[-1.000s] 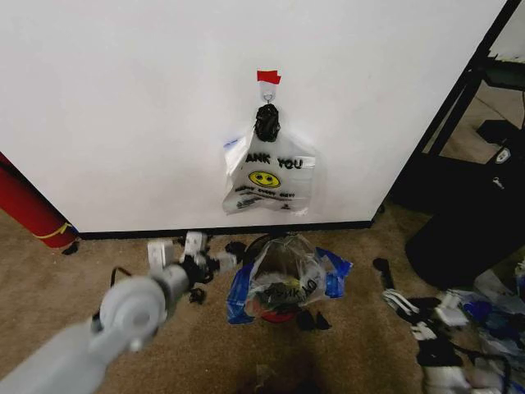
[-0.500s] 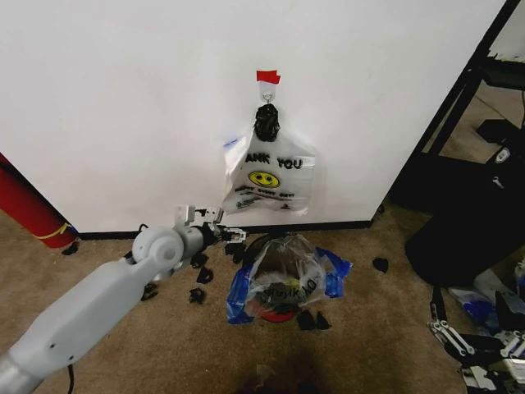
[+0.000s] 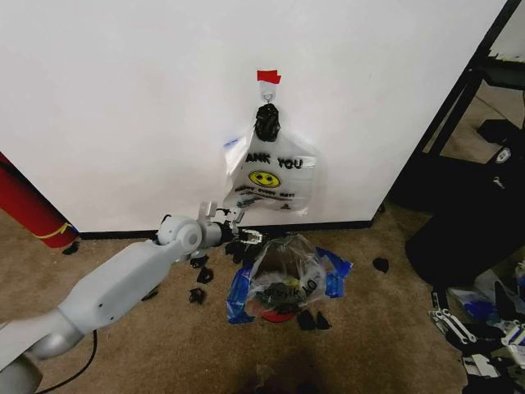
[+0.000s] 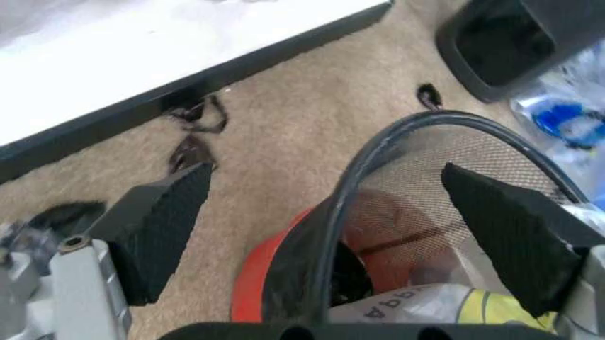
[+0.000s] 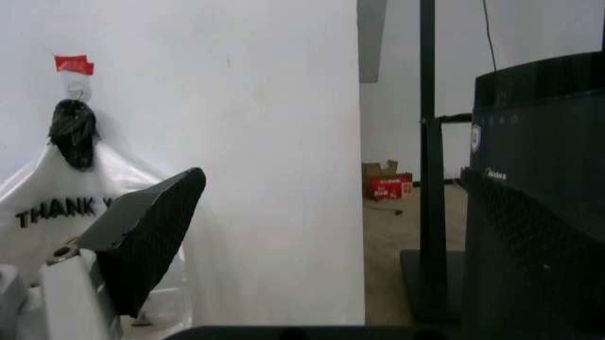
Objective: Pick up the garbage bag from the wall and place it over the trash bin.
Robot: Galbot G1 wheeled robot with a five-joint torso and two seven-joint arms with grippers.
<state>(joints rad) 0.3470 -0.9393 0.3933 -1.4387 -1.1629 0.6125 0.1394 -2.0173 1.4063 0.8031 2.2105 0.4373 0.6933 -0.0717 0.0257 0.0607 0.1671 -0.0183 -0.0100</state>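
Black trash bin (image 3: 279, 275) draped in garbage bag (image 3: 283, 271), left claw (image 3: 243, 236) spread just beside it, right claw (image 5: 321, 212) spread.

My right end effector (image 5: 331, 212) hangs with its pads spread wide and nothing between them. Past it stands the wall (image 5: 236, 106), where red tape (image 5: 74, 64) tops a hook holding the white "THANK YOU" bag (image 5: 57, 205).

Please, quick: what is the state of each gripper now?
Left gripper: open, holding nothing, at the trash bin rim.
Right gripper: open, holding nothing.
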